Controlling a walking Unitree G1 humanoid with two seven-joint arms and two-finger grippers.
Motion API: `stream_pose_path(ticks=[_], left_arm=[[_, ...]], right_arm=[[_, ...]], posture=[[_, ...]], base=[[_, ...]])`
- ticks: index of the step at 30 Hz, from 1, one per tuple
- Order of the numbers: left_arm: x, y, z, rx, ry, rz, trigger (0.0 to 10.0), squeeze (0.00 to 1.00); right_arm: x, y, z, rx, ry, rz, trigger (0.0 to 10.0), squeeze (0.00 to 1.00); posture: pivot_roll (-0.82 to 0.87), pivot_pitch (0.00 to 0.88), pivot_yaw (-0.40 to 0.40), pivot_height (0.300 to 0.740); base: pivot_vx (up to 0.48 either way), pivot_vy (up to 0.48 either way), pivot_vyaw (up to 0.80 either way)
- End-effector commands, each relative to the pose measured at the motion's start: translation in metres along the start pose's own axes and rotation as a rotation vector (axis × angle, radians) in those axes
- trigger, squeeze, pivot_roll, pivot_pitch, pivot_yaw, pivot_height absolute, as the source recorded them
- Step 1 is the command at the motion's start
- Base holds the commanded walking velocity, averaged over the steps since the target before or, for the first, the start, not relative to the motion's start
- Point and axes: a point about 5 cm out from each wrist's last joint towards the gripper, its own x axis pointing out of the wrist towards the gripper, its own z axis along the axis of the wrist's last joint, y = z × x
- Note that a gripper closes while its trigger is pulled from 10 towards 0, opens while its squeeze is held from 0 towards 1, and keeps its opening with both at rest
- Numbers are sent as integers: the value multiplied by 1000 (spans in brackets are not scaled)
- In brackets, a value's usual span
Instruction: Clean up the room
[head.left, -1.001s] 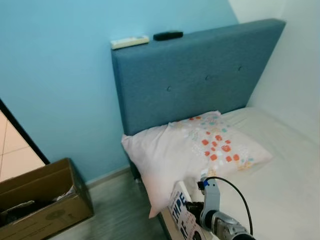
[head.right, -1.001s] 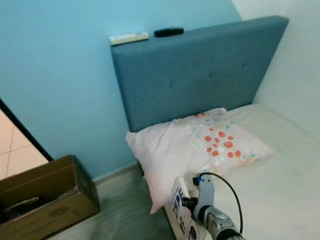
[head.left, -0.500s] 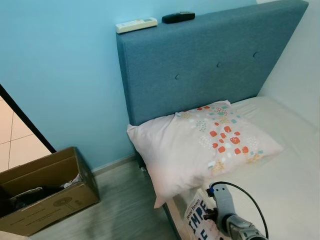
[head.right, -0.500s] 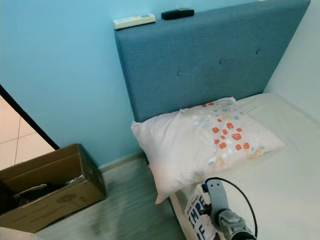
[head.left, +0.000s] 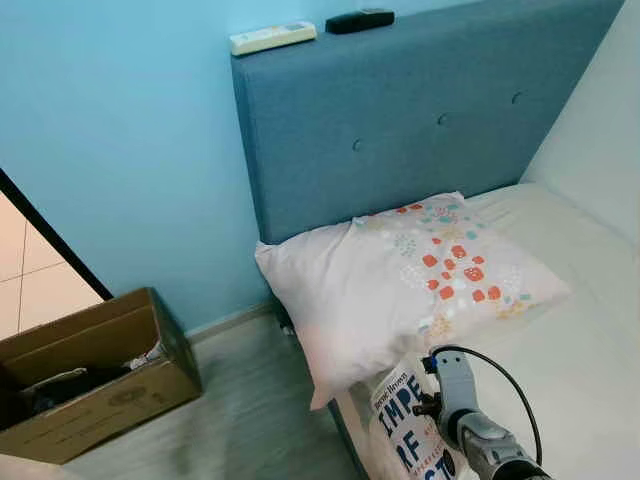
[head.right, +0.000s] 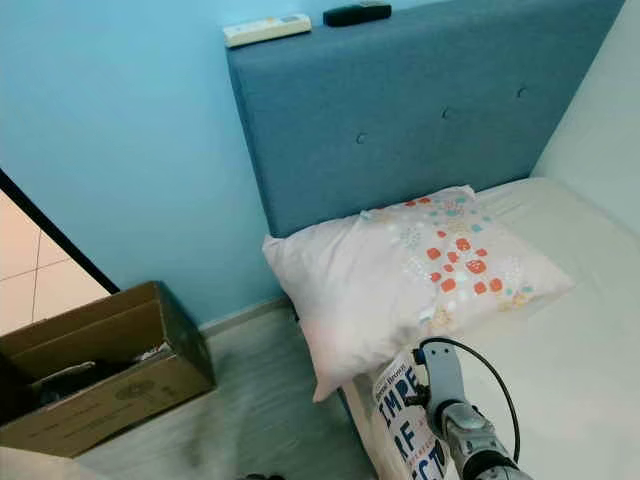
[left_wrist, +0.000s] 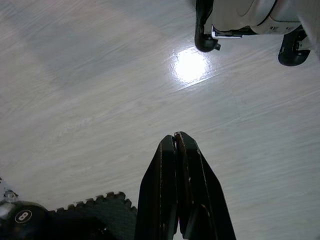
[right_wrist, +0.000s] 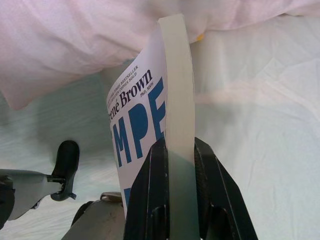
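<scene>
Book (right_wrist: 150, 120), lower cover cut off, clamped in right pincer (right_wrist: 179, 165) beside pillow (head.left: 410, 280); left pincer (left_wrist: 176, 150) closed.

The left gripper (left_wrist: 176, 142) hangs over pale wood-grain floor (left_wrist: 90, 100) — jaws pressed together — with a bright glare spot (left_wrist: 190, 65) beyond it.

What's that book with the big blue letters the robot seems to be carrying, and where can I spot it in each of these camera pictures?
Left eye view: the book sits at the bottom edge, just below the pillow.
Right eye view: same place, bottom centre, beside the silver arm.
Right wrist view: its page edge stands upright between the right gripper fingers.
Left wrist view: floor and the shut left gripper.
Shared landmark: the pillow.
</scene>
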Motion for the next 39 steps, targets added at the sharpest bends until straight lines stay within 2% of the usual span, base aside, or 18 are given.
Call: stream_pose_path(ticks=[1, 8, 13, 17, 22, 30, 31, 32, 33, 34, 36, 37, 39], left_arm=[[-5, 9, -11, 8, 34, 17, 10000, 0], [-7, 13, -13, 14, 33, 18, 10000, 0], [-8, 14, -13, 16, 32, 16, 10000, 0], [-7, 13, -12, 17, 30, 13, 10000, 0], [-6, 10, -10, 17, 24, 6, 10000, 0], [-6, 11, -10, 21, 24, 8, 10000, 0], [-6, 12, -10, 21, 25, 9, 10000, 0], [-7, 12, -10, 21, 26, 9, 10000, 0], [-7, 12, -11, 21, 27, 9, 10000, 0], [-7, 12, -11, 22, 29, 10, 10000, 0], [-7, 12, -11, 22, 30, 10, 10000, 0], [-7, 12, -12, 22, 30, 10, 10000, 0], [-7, 12, -12, 21, 31, 9, 10000, 0]], right_arm=[[0, -1, 3, -2, -24, -22, 10000, 0], [-1, -7, 3, -6, -28, -44, 10000, 0], [-5, -26, 12, -14, -59, -84, 10000, 0], [-5, -31, 15, -15, -70, -98, 10000, 0], [-5, -31, 19, -14, -78, -104, 10000, 0], [-5, -27, 12, 8, -57, -80, 10000, 0], [-5, -26, 12, 3, -58, -78, 10000, 63], [-5, -26, 12, 0, -59, -76, 10000, 63], [-5, -26, 13, -6, -61, -77, 10000, 616], [-4, -27, 14, -9, -64, -80, 10000, 843], [-4, -27, 15, -10, -66, -82, 10000, 843], [-4, -28, 15, -10, -69, -83, 10000, 957], [-4, -28, 16, -9, -71, -83, 10000, 957]], posture=[[92, 250, 29, 740], [94, 257, 36, 740], [92, 256, 37, 740], [90, 255, 37, 740], [89, 255, 37, 740], [94, 253, 39, 740], [95, 258, 41, 740], [95, 258, 41, 740], [95, 258, 41, 740], [95, 258, 41, 740], [95, 259, 42, 740], [95, 259, 42, 740], [95, 259, 42, 740]], base=[[0, 0, 0], [0, 0, 0], [0, 0, 0], [0, 0, 0], [0, 0, 0], [0, 0, 0], [0, 0, 0], [0, 0, 0], [0, 0, 0], [0, 0, 0], [0, 0, 0], [0, 0, 0], [0, 0, 0]])
